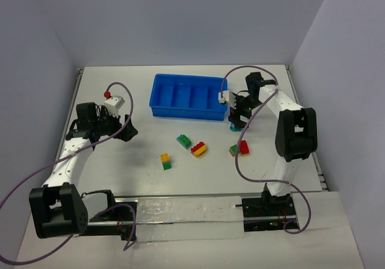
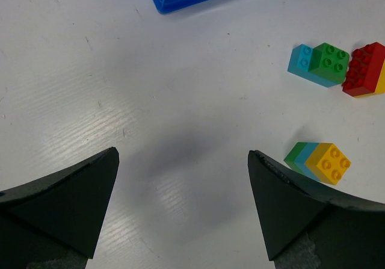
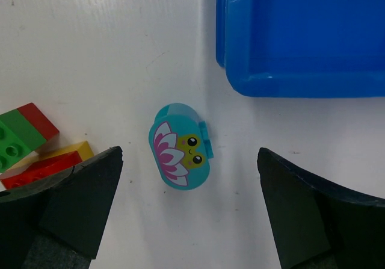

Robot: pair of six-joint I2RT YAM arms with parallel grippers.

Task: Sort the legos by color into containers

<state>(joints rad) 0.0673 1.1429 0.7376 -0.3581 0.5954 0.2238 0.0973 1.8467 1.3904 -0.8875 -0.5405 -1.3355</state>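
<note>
The blue tray (image 1: 180, 112) with side-by-side compartments stands at the back centre and looks empty. On the table in front lie a green-teal pair (image 1: 183, 141), a red-yellow pair (image 1: 198, 149), a yellow-green pair (image 1: 165, 160) and a green-red pair (image 1: 239, 148). My right gripper (image 3: 189, 160) is open, straddling a teal rounded brick (image 3: 180, 154) with a flower-and-frog print that lies on the table just outside the tray's corner (image 3: 240, 82). My left gripper (image 2: 183, 179) is open and empty over bare table, left of the bricks.
In the left wrist view the green-teal pair (image 2: 319, 63), red-yellow pair (image 2: 367, 69) and yellow-teal-green stack (image 2: 319, 160) lie to the right. Grey walls enclose the table. A cable loops beside the green-red pair.
</note>
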